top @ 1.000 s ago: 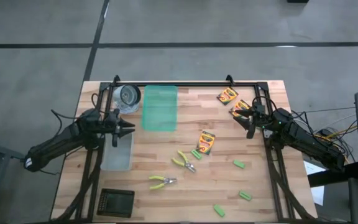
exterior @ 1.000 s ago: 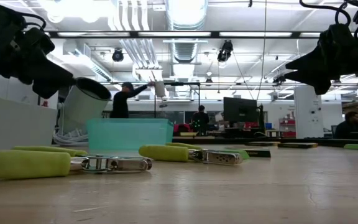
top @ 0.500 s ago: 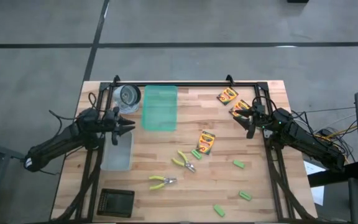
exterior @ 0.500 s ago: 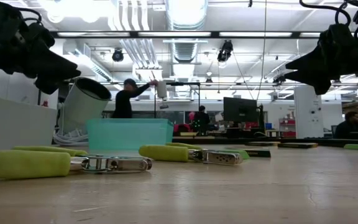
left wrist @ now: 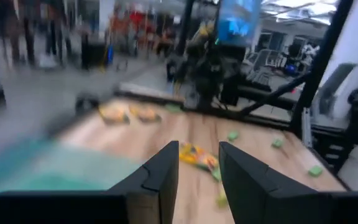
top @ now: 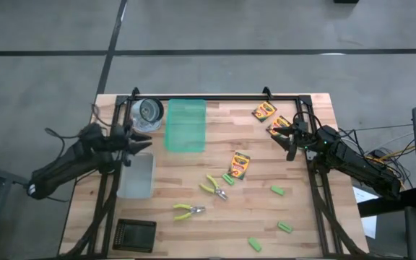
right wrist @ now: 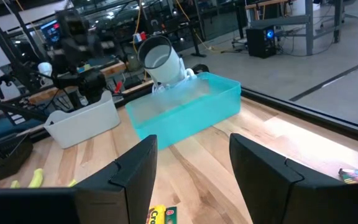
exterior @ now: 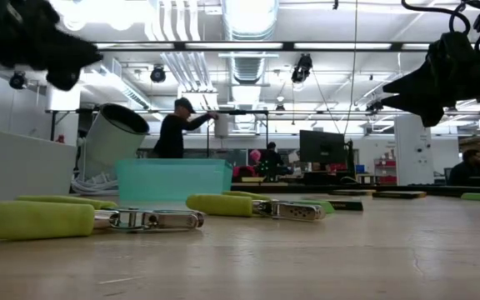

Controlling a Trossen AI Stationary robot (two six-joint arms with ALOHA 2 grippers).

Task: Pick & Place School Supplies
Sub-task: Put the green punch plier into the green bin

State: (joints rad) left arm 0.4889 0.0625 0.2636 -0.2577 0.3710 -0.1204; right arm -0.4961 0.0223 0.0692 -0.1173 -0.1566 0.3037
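Note:
Three yellow-orange crayon boxes lie flat on the wooden table: two near the far right corner point(top: 263, 111) point(top: 280, 124) and one at mid-table point(top: 239, 165). Two pliers with yellow-green handles point(top: 215, 186) point(top: 188, 211) lie toward the near side. Green blocks point(top: 277, 191) point(top: 285, 227) point(top: 254, 244) point(top: 227, 178) are scattered on the right half. My left gripper point(top: 146, 141) point(left wrist: 197, 168) hangs open above the clear bin's far end, touching nothing. My right gripper point(top: 289, 141) point(right wrist: 191, 162) hovers open just near of the right-hand crayon boxes.
A teal tray point(top: 185, 125) sits at the far middle, with a tipped white cup point(top: 149, 112) to its left. The clear bin point(top: 137, 175) stands at the left side, a black device point(top: 134, 234) at the near left corner. People move in the room behind point(exterior: 177, 125).
My left gripper has risen, staying open. My right arm has kept still, and nothing on the table has moved.

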